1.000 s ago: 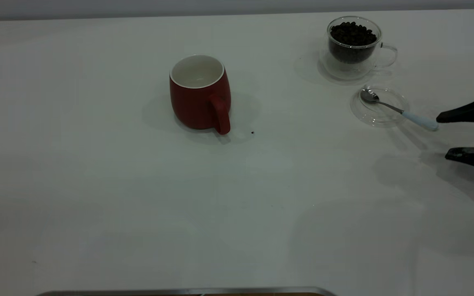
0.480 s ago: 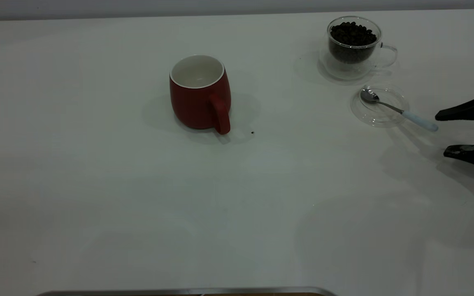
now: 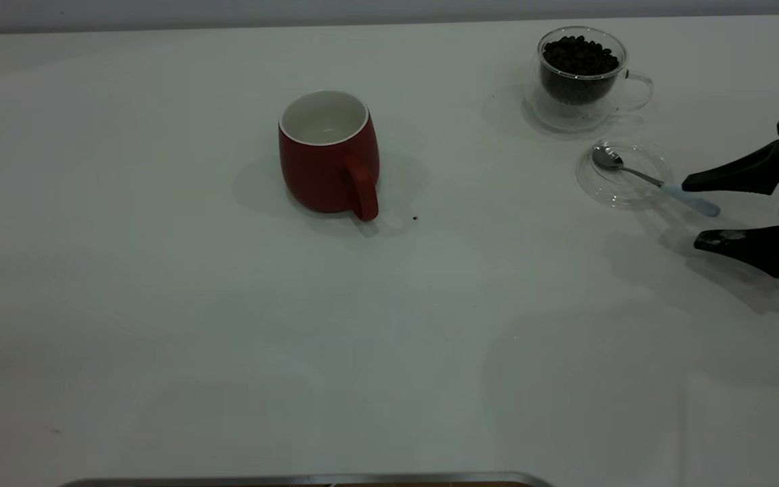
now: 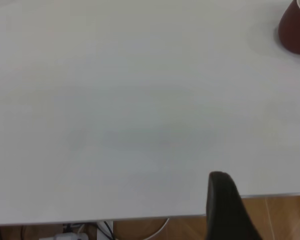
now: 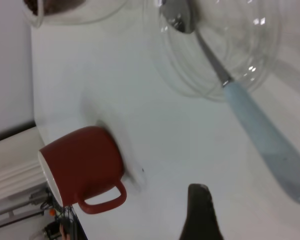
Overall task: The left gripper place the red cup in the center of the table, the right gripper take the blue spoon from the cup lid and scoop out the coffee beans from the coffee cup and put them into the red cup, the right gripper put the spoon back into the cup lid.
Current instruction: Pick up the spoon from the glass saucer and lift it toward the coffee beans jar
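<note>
Right gripper [image 3: 690, 212] released — fingers straddling blue spoon [image 3: 690, 200] handle, not touching; cup lid [image 3: 623, 174] just ahead; red cup [image 3: 328, 153] well apart.

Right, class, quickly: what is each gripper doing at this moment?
Right gripper: open, empty, its fingers either side of the blue spoon handle.
Left gripper: one finger shows at the table edge; idle, part open and empty.

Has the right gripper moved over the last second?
Yes. The open right gripper has advanced leftward, its upper finger now overlapping the blue spoon handle beside the cup lid.
</note>
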Tool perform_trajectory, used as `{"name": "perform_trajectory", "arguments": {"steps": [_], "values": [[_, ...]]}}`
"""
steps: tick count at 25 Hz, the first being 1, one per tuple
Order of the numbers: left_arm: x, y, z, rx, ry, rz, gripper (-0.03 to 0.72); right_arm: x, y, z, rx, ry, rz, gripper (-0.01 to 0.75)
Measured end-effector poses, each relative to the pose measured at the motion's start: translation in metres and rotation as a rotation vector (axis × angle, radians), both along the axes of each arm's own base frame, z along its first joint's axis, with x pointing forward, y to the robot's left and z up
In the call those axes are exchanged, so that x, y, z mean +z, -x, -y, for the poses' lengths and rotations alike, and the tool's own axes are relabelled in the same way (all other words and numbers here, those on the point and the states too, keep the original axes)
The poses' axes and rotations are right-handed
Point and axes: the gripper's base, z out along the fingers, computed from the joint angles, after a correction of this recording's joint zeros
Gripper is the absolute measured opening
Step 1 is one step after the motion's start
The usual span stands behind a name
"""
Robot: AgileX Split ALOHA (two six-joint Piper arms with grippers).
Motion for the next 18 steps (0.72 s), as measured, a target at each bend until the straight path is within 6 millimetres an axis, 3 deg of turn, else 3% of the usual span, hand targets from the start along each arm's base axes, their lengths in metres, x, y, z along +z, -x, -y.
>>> {"name": "perform_trajectory", "arguments": {"steps": [8,18], "values": [[0.0,0.0,0.0,0.0,0.0,0.0,0.451,0.0,-0.003,-0.024,0.067,-0.012,-0.011,0.592],[0.0,0.0,0.0,0.001,0.002,0.0,0.451,0.001,-0.011,-0.021,0.065,-0.008,0.013,0.591]]}}
